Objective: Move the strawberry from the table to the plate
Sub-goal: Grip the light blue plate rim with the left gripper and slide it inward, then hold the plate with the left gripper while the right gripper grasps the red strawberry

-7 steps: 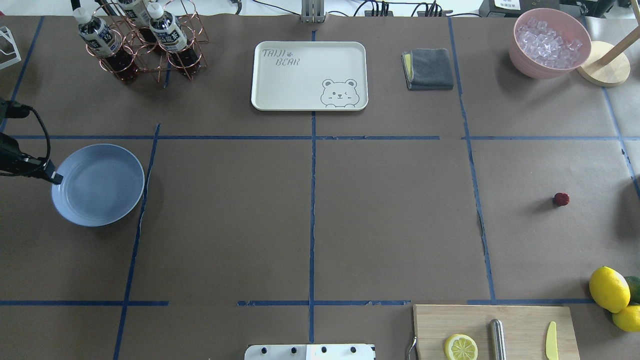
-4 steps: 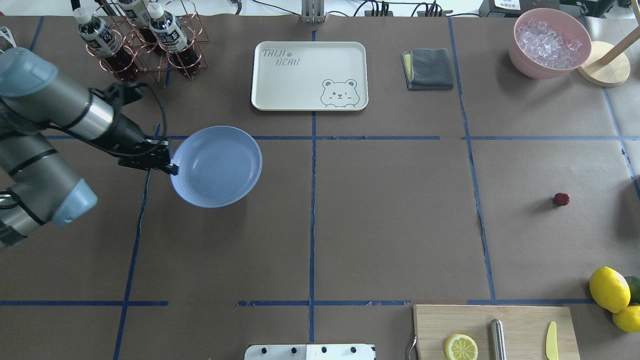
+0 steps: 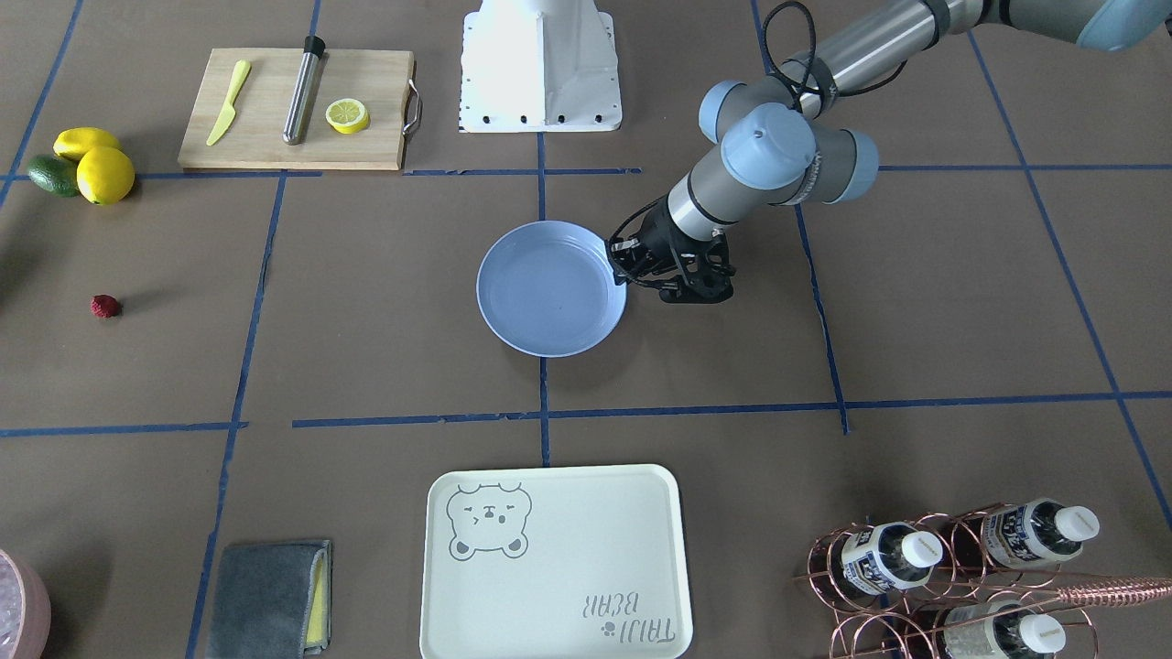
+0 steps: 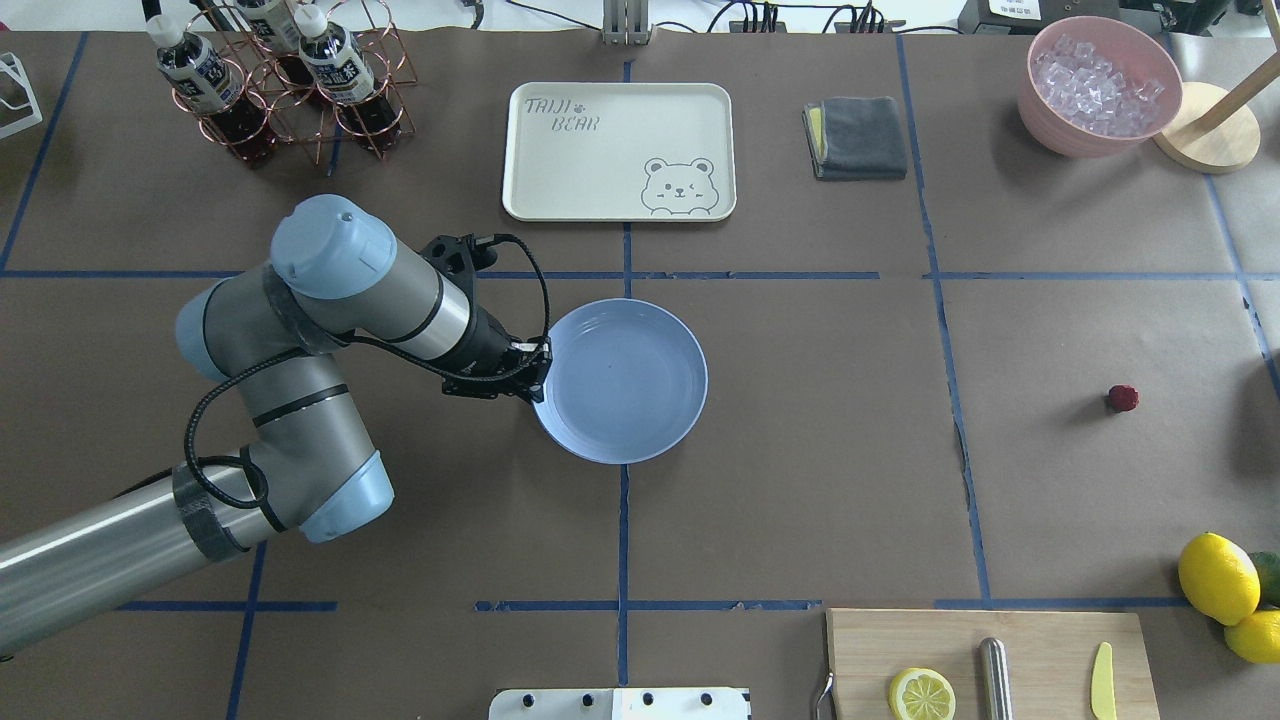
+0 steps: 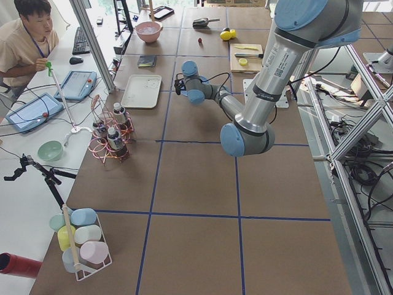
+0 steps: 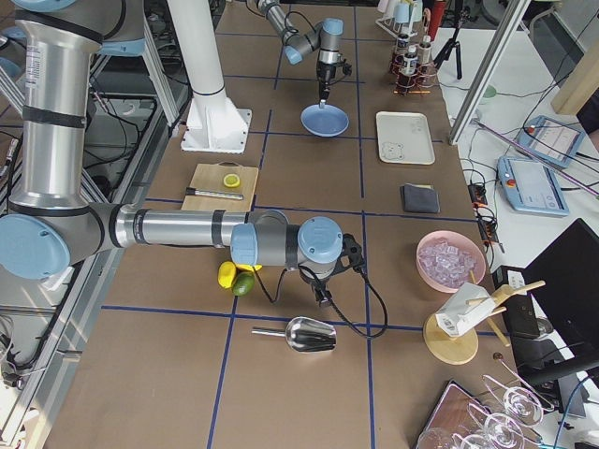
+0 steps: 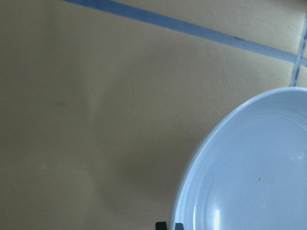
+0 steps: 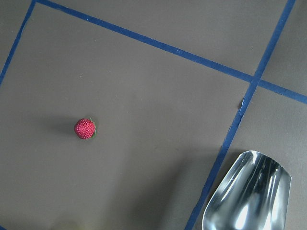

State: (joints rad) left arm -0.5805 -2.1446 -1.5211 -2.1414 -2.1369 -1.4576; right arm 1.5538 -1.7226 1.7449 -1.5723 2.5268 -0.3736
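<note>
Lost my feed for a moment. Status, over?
Left gripper shut on plate rim. Right gripper: empty, cannot tell if open or shut. Strawberry on table, far from plate. Nothing between them.

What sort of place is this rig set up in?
Most likely a robotics lab staged for kitchen-style tasks: the table is papered brown and gridded with blue tape, a person sits at a side desk with tablets, and aluminium framing stands beside the table.

Bright, even overhead light. Soft shadows lie beside the plate (image 4: 620, 380) and strawberry (image 4: 1122, 398). The left wrist view is blurry and yellowish. The scoop (image 8: 249, 191) glares.
</note>
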